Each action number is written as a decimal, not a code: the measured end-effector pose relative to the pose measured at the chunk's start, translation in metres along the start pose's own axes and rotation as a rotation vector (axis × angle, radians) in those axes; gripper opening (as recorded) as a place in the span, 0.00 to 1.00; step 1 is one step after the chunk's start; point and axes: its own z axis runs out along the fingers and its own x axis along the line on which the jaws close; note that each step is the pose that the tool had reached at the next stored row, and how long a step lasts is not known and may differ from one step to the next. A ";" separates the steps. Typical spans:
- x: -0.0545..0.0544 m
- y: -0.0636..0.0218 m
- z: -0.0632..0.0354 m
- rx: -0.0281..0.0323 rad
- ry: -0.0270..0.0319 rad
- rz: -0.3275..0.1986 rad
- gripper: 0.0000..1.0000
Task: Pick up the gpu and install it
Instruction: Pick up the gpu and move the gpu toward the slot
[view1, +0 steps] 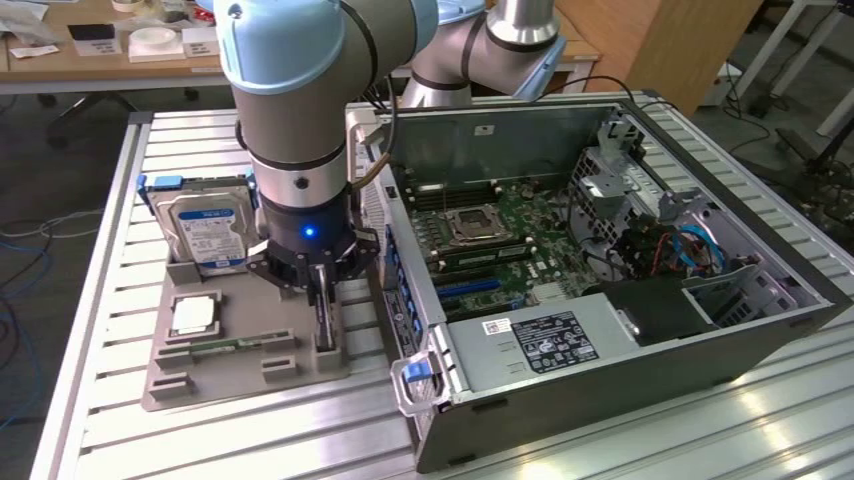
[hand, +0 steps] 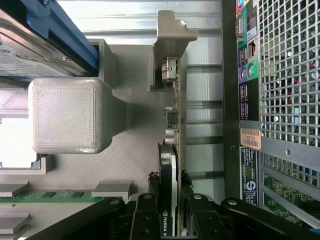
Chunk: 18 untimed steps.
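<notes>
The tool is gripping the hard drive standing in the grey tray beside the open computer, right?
Not quite: it is gripping the gpu, not the hard drive. The wrist view shows the tool closed on the gpu, a card standing on edge in the grey tray beside the open computer. The hard drive stands elsewhere in that tray, untouched.

Slatted aluminium table (view1: 100, 330), grey holder tray (view1: 214, 385) toward the exterior view's left, open computer case (view1: 627, 385) beside it

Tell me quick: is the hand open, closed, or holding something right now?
Hand: closed on the gpu, which stands on edge in the grey tray.
</notes>
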 end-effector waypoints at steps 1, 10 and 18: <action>0.000 0.0000 0.0000 0.0000 0.0001 0.000 0.26; 0.000 0.0004 -0.0093 0.0000 0.0000 0.000 0.26; -0.001 0.0012 -0.0259 0.0000 0.0000 0.000 0.26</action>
